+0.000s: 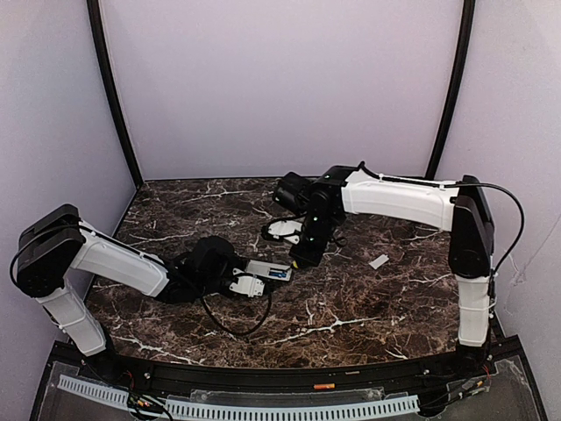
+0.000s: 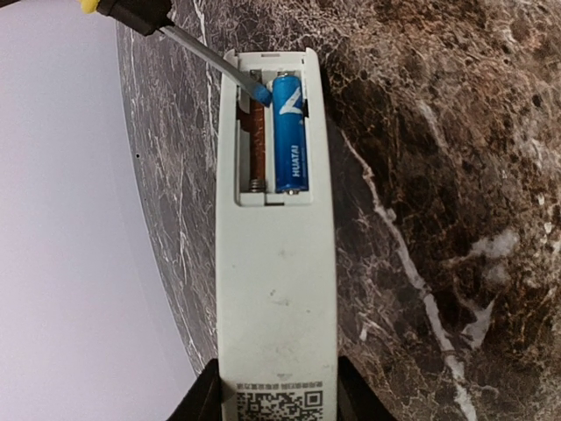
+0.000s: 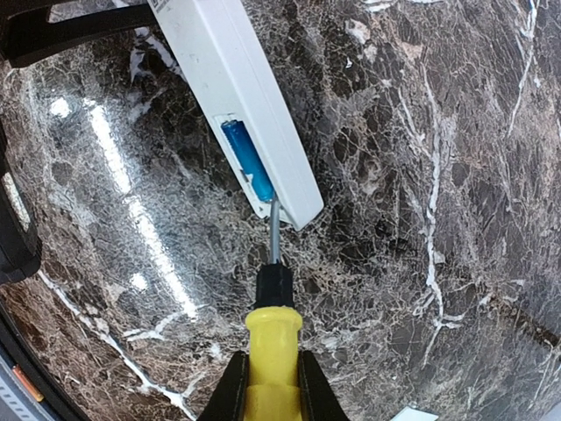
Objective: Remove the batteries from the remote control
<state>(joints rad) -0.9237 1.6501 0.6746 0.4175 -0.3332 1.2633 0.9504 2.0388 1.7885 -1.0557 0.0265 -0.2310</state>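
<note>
Top view: on the glossy, veined marble table (image 1: 351,316), the left gripper (image 1: 248,282) clamps the slim white remote control (image 1: 272,272) near the middle. A small flat lid (image 1: 379,261) lies to the right.

Left wrist: a smooth blue battery (image 2: 290,133) fills one slot of the open bay. The other slot is hard to read.

Right wrist: the right gripper (image 3: 272,388) squeezes a yellow-handled screwdriver (image 3: 273,338), its metal tip at the battery's end. The remote control is cut off at the frame's edge.

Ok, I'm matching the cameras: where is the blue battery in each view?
Top external: blue battery at centre, in the remote control.
Left wrist: upper middle.
Right wrist: upper left of centre, above the screwdriver.
Shared landmark: the remote control.
</note>
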